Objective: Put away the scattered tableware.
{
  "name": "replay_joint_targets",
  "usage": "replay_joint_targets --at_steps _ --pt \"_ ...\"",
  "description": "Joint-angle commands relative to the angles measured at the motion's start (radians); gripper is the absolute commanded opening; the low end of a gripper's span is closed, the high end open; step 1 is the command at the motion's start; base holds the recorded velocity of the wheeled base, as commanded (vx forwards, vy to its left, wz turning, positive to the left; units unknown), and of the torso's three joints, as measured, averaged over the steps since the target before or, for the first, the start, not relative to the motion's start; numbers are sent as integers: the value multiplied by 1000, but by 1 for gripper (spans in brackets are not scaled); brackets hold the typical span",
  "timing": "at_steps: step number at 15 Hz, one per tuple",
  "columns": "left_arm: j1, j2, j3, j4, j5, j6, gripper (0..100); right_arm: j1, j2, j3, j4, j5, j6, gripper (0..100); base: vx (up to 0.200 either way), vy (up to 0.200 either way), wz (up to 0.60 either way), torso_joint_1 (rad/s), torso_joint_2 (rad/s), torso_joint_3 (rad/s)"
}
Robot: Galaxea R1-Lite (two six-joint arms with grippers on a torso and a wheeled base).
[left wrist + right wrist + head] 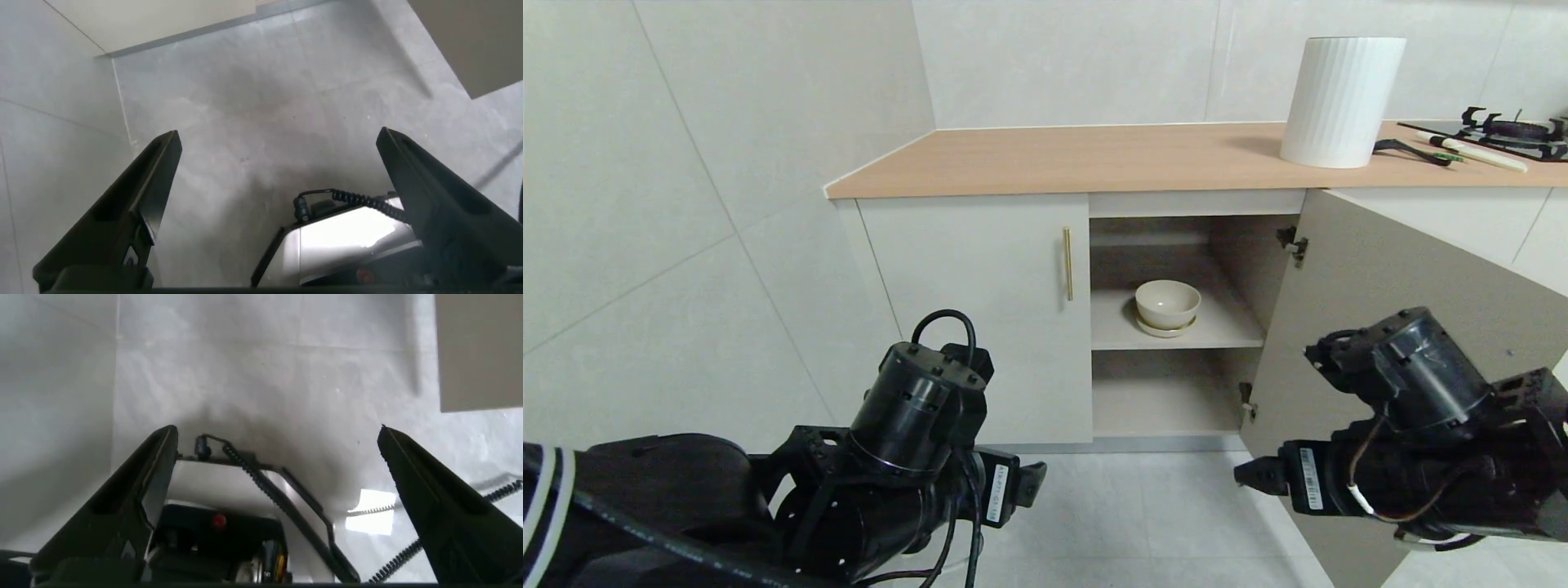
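A cream bowl [1167,304] sits on a small plate [1165,328] on the middle shelf [1225,328] of an open cabinet. My left gripper [1031,483] hangs low in front of the shut left door, well below and to the left of the bowl. In the left wrist view the left gripper [278,143] is open with bare floor between its fingers. My right gripper [1245,474] hangs low beside the open door [1380,327]. Seen from the right wrist, the right gripper [278,437] is also open and holds nothing.
The wooden counter [1054,159] carries a tall white ribbed container [1342,101], a few utensils [1470,151] and a black stove grate [1515,131] at the far right. The left cabinet door has a gold handle [1067,263]. A lower shelf [1160,408] lies under the bowl.
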Motion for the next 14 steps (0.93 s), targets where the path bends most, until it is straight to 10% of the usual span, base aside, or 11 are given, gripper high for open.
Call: replay_joint_targets --at_steps 1,7,14 --pt "-1 4 0 0 3 0 100 -13 -80 78 0 -3 3 100 0 0 0 0 0 0" --pt "-1 18 0 0 28 1 100 -51 -138 161 3 -14 4 100 0 -200 0 3 2 2" --pt "-1 17 0 0 29 1 100 -309 -119 145 -2 -9 -72 100 0 -200 0 0 7 3"
